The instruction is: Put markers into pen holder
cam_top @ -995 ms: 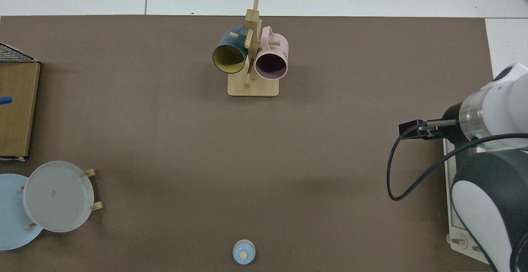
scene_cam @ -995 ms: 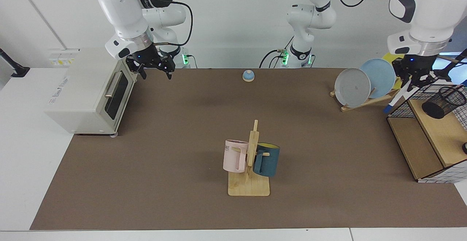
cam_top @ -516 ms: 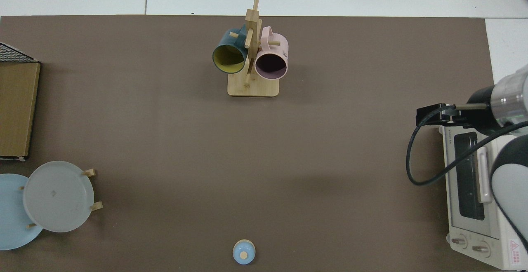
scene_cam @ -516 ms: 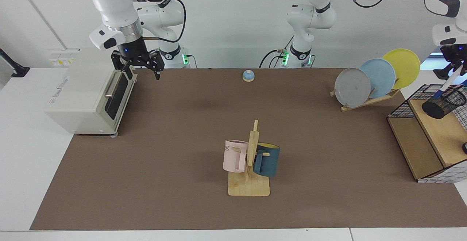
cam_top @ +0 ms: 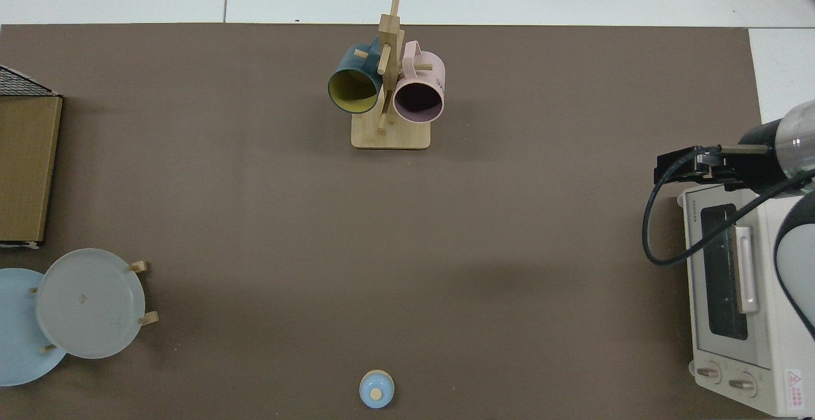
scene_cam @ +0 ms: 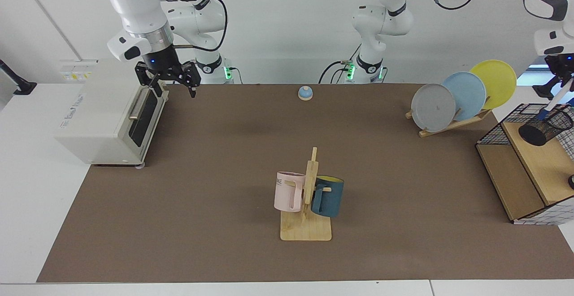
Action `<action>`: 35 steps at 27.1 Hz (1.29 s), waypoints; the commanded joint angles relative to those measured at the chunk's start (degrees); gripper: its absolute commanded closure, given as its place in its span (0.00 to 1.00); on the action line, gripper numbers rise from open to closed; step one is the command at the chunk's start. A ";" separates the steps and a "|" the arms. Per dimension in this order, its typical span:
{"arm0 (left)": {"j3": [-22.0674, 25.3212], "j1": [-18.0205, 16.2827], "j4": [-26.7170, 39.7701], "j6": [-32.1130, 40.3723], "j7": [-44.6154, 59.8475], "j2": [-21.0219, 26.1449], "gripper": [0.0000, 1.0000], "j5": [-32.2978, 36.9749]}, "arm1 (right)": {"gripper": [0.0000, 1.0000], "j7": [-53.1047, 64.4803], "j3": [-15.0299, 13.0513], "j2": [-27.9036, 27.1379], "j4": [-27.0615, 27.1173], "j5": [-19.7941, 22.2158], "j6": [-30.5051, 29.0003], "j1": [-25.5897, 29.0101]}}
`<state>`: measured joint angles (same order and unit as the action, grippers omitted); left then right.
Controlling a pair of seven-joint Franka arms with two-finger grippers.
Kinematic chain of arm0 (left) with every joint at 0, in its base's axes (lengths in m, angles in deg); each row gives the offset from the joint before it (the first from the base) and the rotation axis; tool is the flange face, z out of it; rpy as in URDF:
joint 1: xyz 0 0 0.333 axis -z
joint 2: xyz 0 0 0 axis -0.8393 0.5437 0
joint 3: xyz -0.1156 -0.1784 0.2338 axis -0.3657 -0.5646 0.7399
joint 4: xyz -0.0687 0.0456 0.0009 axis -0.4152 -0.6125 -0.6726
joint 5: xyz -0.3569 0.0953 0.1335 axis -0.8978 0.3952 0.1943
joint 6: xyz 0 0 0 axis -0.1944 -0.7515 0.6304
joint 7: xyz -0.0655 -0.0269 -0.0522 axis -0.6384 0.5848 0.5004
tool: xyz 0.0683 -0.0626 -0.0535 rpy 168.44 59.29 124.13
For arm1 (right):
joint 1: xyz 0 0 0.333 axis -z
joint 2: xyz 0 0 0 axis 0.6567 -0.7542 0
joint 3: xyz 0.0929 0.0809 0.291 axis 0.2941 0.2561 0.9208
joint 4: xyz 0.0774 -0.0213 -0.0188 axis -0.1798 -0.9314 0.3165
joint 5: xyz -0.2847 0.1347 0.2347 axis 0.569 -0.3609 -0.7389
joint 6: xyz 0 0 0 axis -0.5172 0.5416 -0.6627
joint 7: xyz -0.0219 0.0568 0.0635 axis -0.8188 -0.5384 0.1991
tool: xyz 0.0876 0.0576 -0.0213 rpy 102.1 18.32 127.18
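- Above the small black wire-mesh cylindrical pen holder [scene_cam: 545, 127], which stands on the wooden top shelf of the black wire-grid rack [scene_cam: 529, 170], the left gripper [scene_cam: 563, 78] pinches the slim white marker with blue cap [scene_cam: 552, 103], cap end at the holder's rim.
- Well apart from the holder, over the white toaster oven [scene_cam: 105, 116], the right gripper [scene_cam: 169, 85] waits, jaws spread and empty.

left claw [scene_cam: 566, 80] edge-cropped, grip unclear
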<state>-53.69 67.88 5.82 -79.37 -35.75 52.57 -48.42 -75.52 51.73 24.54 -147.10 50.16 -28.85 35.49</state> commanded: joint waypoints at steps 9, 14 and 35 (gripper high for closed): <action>-0.18 1.40 2.00 2.44 1.03 4.03 1.00 3.81 | 0.00 8.93 0.75 0.00 0.33 0.91 0.49 1.69; -0.18 2.54 3.77 3.14 4.10 5.70 1.00 5.48 | 0.00 8.84 0.75 0.08 0.24 0.91 0.49 1.87; -0.35 6.94 3.33 11.40 12.19 7.55 0.00 7.77 | 0.00 8.23 0.75 0.26 -0.11 1.97 0.23 1.78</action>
<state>-54.45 74.20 8.96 -68.43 -24.83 60.21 -41.93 -68.66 51.73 24.54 -147.12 51.95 -28.82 36.19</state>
